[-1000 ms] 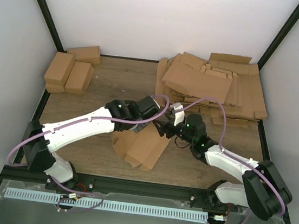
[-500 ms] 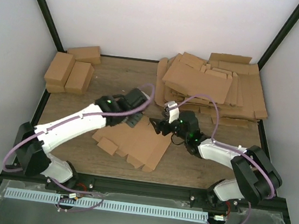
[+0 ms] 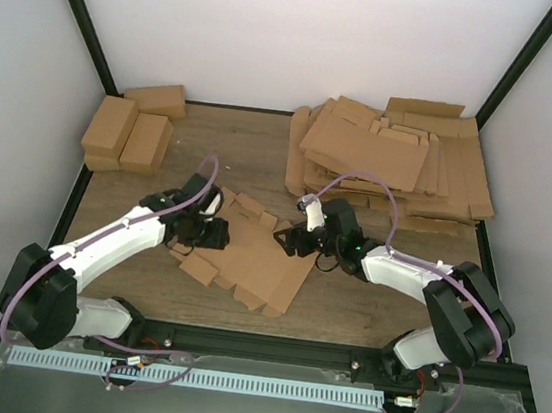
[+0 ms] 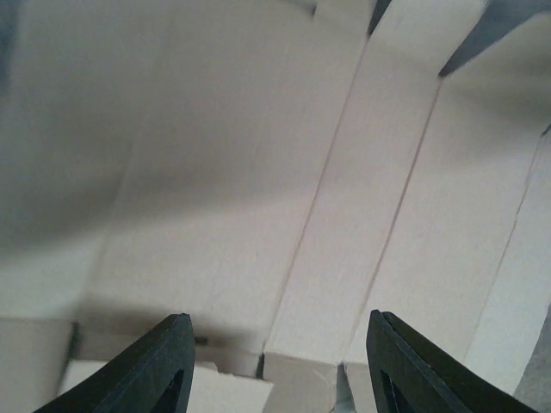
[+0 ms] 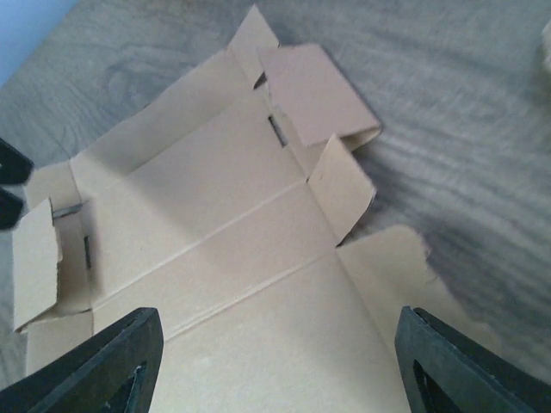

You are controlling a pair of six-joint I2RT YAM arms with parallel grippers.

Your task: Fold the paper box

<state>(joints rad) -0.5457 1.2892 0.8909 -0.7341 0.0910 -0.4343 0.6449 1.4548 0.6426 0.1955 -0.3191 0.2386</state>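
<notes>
The paper box (image 3: pixel 254 264) lies unfolded, flat on the table (image 3: pixel 344 306) near its middle, between the grippers. The left gripper (image 3: pixel 203 230) covers part of its left side — its own camera sits so close that only blurred, creased panels show between parted fingers (image 4: pixel 172 361). The right gripper (image 3: pixel 287 238) hangs at the sheet's far right edge, fingers (image 5: pixel 129 361) spread on nothing — the sheet's near part runs out of frame.

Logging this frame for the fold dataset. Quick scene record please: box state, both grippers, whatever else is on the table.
box blank: unfolded, flat on the table, some end flaps lifted
left gripper: open, over the blank's left part
right gripper: open, at the blank's right far edge
contact: cannot tell
back right: pile of flat blanks
back left: folded boxes
</notes>
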